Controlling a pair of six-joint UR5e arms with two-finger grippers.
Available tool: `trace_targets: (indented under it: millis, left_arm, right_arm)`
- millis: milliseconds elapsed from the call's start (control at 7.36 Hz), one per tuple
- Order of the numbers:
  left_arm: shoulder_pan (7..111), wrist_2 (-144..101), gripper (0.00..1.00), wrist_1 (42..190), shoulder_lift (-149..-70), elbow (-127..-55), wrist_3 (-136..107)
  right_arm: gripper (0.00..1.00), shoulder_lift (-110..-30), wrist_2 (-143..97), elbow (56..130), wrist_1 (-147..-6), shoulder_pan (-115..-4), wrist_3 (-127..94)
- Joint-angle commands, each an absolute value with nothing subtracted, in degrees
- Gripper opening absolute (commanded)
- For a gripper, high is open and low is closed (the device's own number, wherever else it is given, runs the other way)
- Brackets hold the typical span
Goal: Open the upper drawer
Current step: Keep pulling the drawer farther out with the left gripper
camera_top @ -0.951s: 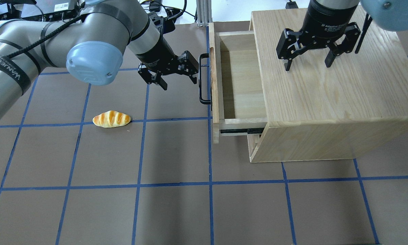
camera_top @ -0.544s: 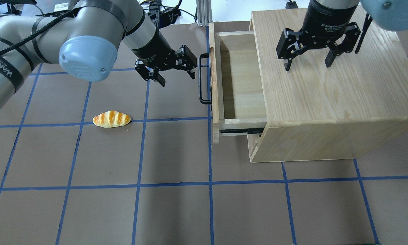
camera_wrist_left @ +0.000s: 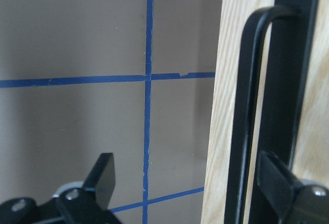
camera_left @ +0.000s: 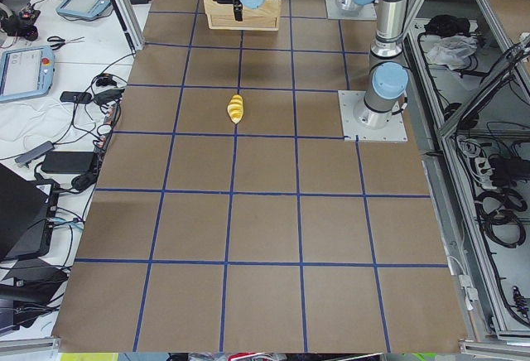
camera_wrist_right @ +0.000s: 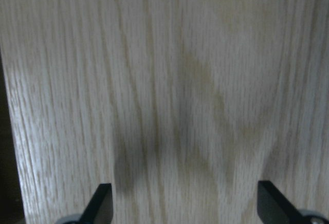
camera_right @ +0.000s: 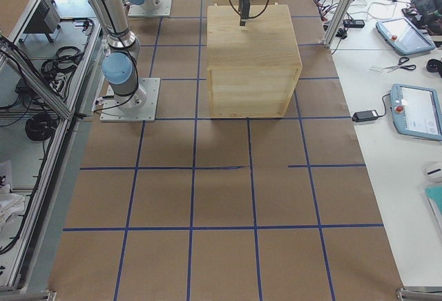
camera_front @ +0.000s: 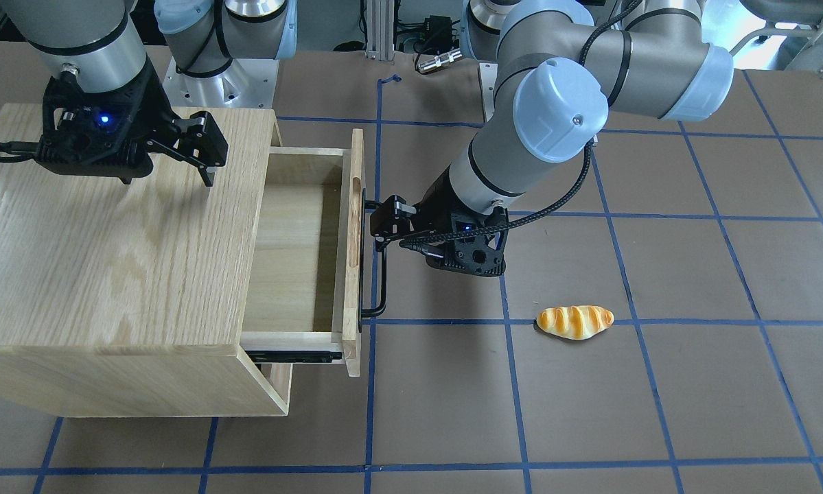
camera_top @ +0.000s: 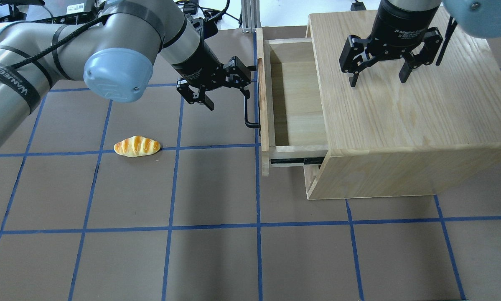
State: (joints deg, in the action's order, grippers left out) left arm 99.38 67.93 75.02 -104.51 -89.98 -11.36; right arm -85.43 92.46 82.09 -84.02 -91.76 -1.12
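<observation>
Front view, centre: found drawer (camera_front: 294, 247) pulled out, left gripper (camera_front: 378, 224) spread wide at handle (camera_front: 384, 285).
Overhead, upper right: logged right gripper (camera_top: 376, 81) spread over cabinet (camera_top: 421, 113), gripping nothing.
Left wrist: saw handle between fingers (camera_wrist_left: 103, 175), unclamped.

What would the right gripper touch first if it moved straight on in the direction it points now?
The right gripper points straight down, fingers open, so it would first meet the cabinet's wooden top. Nothing shows between them; how wide the gap is I cannot judge.
</observation>
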Motion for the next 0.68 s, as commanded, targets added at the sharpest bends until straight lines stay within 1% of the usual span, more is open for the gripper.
trace_targets:
  millis: [0,544]
  left_arm:
    - [99.4,68.2,1.0,74.97,-104.59,-90.17,-10.9]
    - [99.4,69.61,1.0,74.97,-104.58,-90.18,-9.13]
  right_arm:
    - [1.0,-85.43,92.46,82.18,-84.02,-91.76,-1.14]
    - [1.0,-85.43,92.46,82.18,-84.02,-91.76,-1.14]
